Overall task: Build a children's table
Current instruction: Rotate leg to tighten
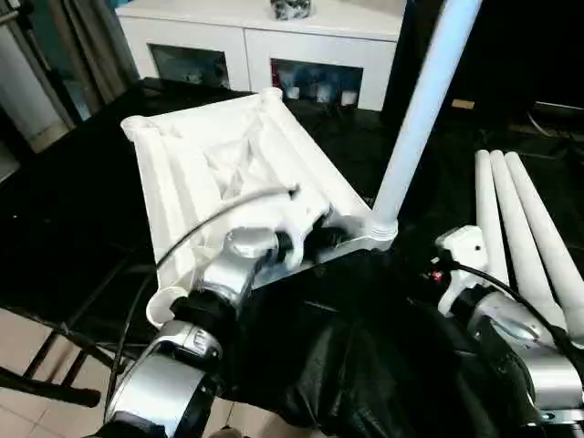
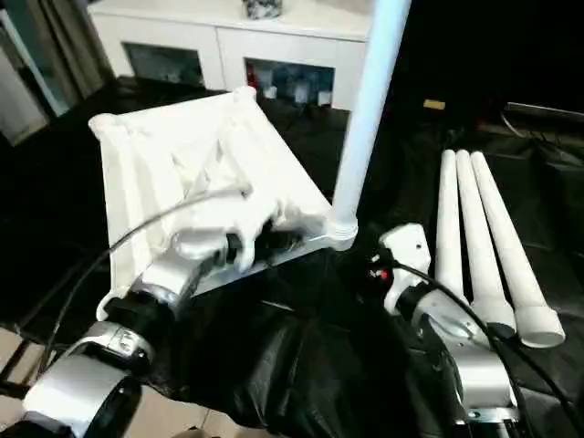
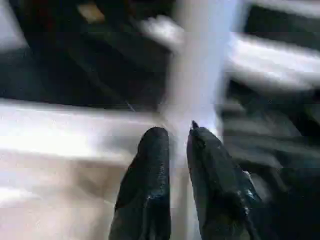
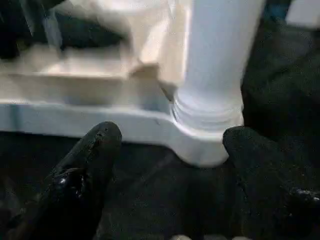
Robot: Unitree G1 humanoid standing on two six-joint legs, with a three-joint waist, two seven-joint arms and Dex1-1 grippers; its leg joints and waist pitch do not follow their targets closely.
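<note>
Since one leg (image 1: 420,109) already stands up in the near right corner socket (image 1: 381,233) of the tabletop (image 1: 228,173), I think the job is only a small way along. The tabletop lies upside down on the black-covered surface (image 1: 73,210), so I can see its ribs. It sits in the middle, with the white cabinet (image 1: 255,46) behind it.

Three more legs (image 1: 525,228) lie side by side on the surface, off to my right, well apart from the tabletop. They still need to go in. The three other corner sockets look empty to me, as far as I can see them.

My left gripper (image 3: 177,165) is at the near edge of the tabletop, close to the standing leg. Its fingers have a small gap between them. I cannot see anything held in that gap, so I cannot tell if it is gripping.

My right gripper (image 4: 170,150) is wide apart and holds nothing. It is low, just in front of the socket with the standing leg, one finger on each side of it and not touching.

I guess the next job is to pick up one of the lying legs and push it into an empty socket.
</note>
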